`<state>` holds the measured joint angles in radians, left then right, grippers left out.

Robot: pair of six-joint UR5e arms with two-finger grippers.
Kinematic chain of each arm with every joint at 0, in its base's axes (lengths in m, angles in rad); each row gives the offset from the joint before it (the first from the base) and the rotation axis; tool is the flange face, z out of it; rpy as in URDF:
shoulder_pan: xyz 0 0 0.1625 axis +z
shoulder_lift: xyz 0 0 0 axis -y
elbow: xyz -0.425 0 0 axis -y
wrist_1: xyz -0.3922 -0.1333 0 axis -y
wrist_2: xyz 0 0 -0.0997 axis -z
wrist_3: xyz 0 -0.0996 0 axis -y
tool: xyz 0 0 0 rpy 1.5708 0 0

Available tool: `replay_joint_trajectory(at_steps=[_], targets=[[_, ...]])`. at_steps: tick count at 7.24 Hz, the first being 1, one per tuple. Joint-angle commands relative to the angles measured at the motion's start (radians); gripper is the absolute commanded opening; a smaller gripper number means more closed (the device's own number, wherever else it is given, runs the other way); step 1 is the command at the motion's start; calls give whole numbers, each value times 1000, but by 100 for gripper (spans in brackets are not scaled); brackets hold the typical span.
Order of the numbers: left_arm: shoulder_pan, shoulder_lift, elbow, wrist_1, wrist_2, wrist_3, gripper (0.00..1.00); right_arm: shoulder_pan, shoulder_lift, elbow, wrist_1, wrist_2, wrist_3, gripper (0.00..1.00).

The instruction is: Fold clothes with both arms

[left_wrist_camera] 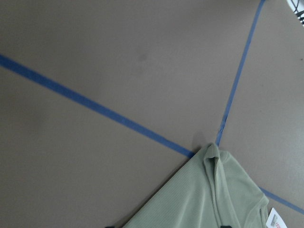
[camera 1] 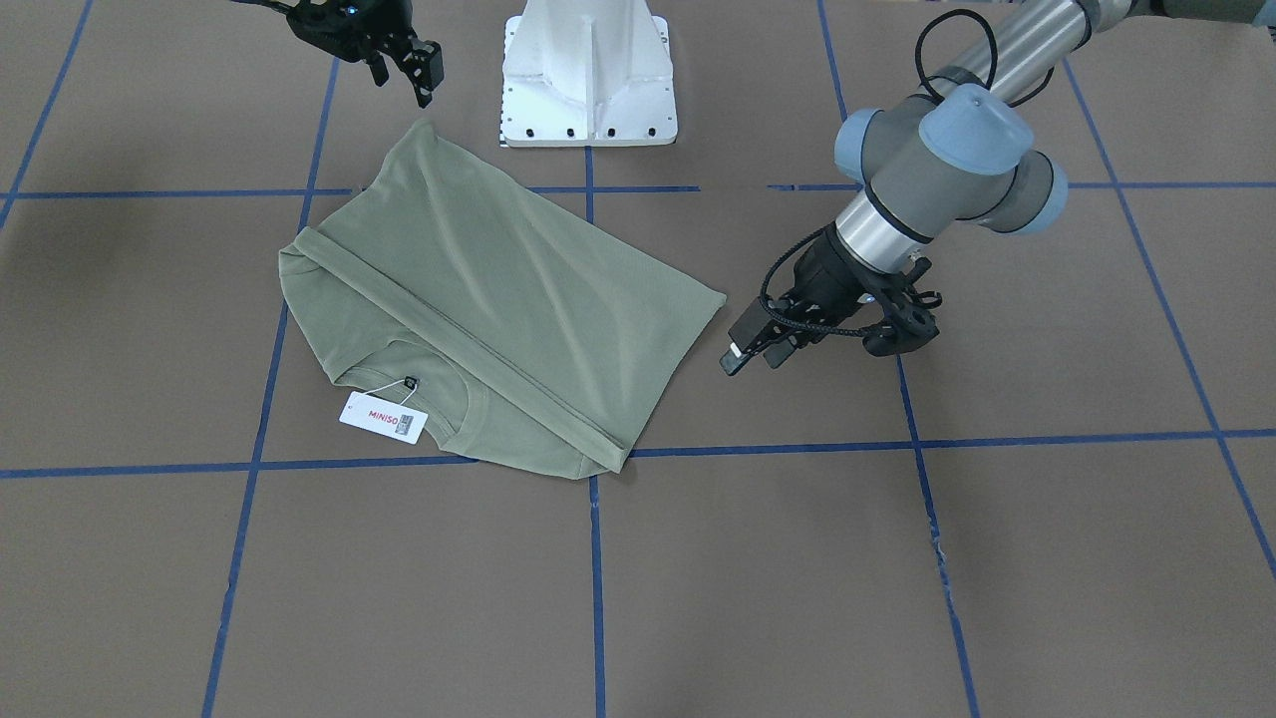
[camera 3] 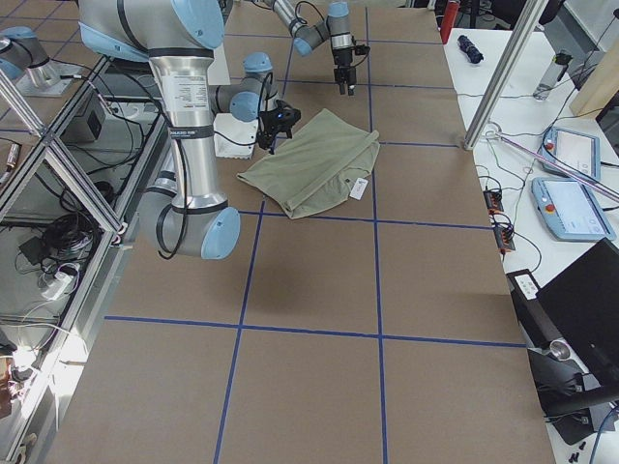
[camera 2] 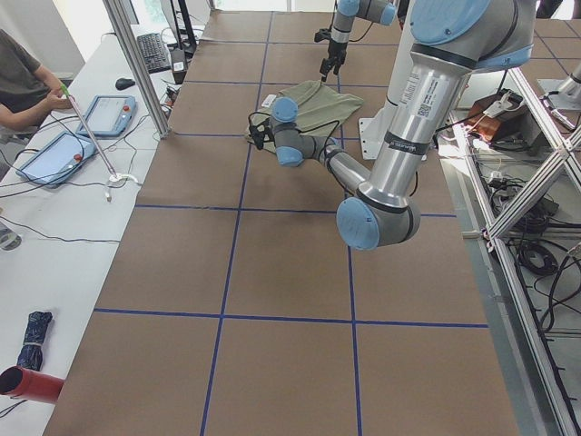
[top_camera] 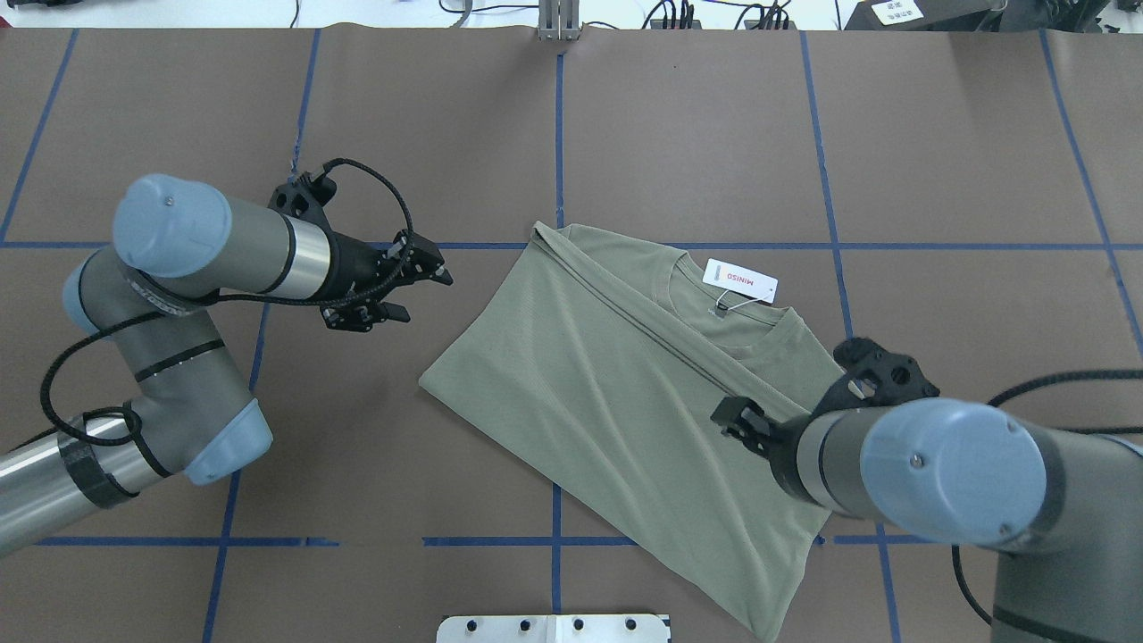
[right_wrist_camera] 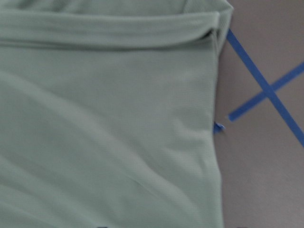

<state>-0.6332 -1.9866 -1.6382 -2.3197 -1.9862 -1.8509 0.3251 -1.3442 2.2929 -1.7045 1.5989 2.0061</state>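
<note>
One sage-green shirt (top_camera: pixel 607 384) lies on the tabletop (camera 1: pixel 897 558), already folded over once, with a doubled band running across it.

The left hand (top_camera: pixel 427 295) is spread apart and empty. A corner of the shirt lies just beside its fingertips, not touching them. The right hand (camera 1: pixel 404 88) also looks spread and carries nothing. The shirt lies beneath it, and it hangs clear of the cloth. The ribbed collar (top_camera: pixel 714 304) and the white hang tag (top_camera: pixel 739 279) sit on the far side of the band from the left hand.

Judgement: the step in hand is the grasp for the next fold.
- Each hand should drop onto its own end of the same free edge and pinch every layer, not only the top one.
- The two hands should lift together and level, keeping the edge lightly taut between them so the middle does not sag or crease.
- The travel should stay low and the edge should be laid square to the band.
- The tag string is best kept out of the pinch.

Count:
- shirt: one
- hang tag: one
- arms: two, left arm (top_camera: pixel 179 268) and right arm (top_camera: pixel 955 464)
- hands: two
- white pedestal base (camera 1: pixel 588 70): one
</note>
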Motion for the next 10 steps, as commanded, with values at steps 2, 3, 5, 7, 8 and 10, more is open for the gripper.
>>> replay_joint_trajectory(at_steps=[2,3,5,7,8,10], targets=[[125,14,11,89,93,-33,78,179,91,-131,5,59,-169,100],[129,14,9,97,93,-34,77,201,115,-165,5,61,-190,100],[133,-1,-3,195,95,-34,75,207,132,-188,5,62,-198,100],[133,2,-12,201,95,-33,72,209,131,-191,5,61,-198,100],[133,8,-14,203,95,-33,71,209,132,-191,5,61,-198,100],[133,2,-52,301,96,-31,69,209,132,-204,32,61,-193,100]])
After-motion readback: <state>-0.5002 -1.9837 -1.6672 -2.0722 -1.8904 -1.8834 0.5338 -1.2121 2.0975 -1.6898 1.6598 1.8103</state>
